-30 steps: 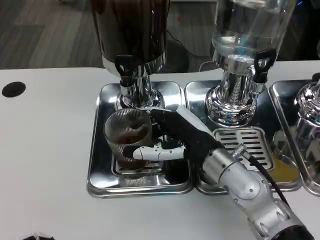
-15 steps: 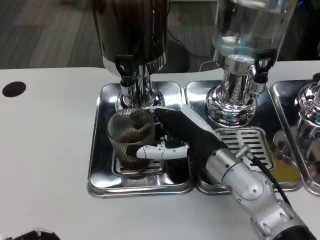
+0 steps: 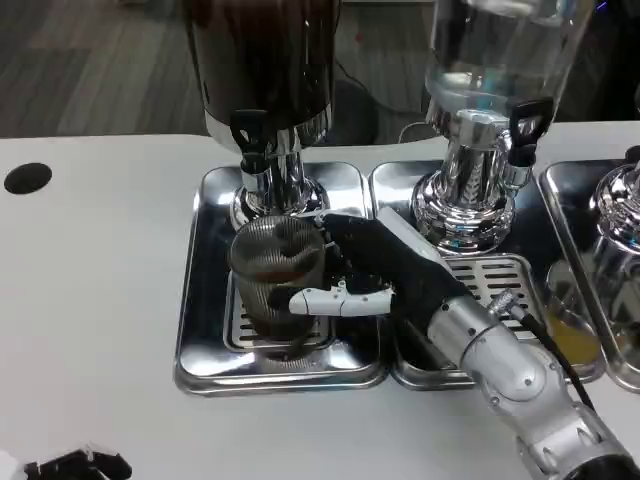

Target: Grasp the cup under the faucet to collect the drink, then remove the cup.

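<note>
Under the faucet (image 3: 250, 135), right hand (image 3: 365, 275) grips upright cup (image 3: 275, 275).

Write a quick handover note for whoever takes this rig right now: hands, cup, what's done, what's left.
Right hand grips the ribbed glass cup from its right side. Left hand is barely in view at the bottom edge; state unclear.
The cup holds dark drink and sits over the left drip tray, just in front of the dark dispenser's faucet.
Done: cup grasped, drink collected.
Left: carry the cup clear of the tray.
</note>
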{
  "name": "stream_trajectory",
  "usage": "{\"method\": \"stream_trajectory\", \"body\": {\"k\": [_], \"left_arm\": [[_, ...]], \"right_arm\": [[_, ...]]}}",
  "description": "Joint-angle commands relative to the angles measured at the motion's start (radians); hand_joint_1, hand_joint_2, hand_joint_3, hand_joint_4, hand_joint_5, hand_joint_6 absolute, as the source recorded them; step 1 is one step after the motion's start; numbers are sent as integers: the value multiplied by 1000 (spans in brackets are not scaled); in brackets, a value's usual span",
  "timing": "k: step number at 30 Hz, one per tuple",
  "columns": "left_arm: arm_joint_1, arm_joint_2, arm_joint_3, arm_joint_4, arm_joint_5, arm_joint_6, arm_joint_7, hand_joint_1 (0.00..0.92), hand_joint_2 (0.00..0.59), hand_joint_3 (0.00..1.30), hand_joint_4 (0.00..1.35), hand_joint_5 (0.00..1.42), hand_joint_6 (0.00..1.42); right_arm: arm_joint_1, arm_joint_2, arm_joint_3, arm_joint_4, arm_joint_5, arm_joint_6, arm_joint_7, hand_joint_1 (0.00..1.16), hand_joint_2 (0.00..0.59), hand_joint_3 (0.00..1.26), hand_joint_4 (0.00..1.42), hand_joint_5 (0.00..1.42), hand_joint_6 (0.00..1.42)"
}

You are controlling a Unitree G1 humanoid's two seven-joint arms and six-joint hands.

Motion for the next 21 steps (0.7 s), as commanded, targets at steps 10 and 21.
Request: {"method": "stream_trajectory", "body": {"k": [10,21], "left_arm": [[-12,26,-20,20,7,19,-8,4,129,484,478,568,772],[-39,38,-42,26,14,37,-11,3,130,484,478,568,777]], "right_arm": [[45,-19,-29,-77,37,-38,30,681,107,347,368,429,406],[82,-43,-45,-163,66,-35,63,678,106,351,376,434,410]]}}
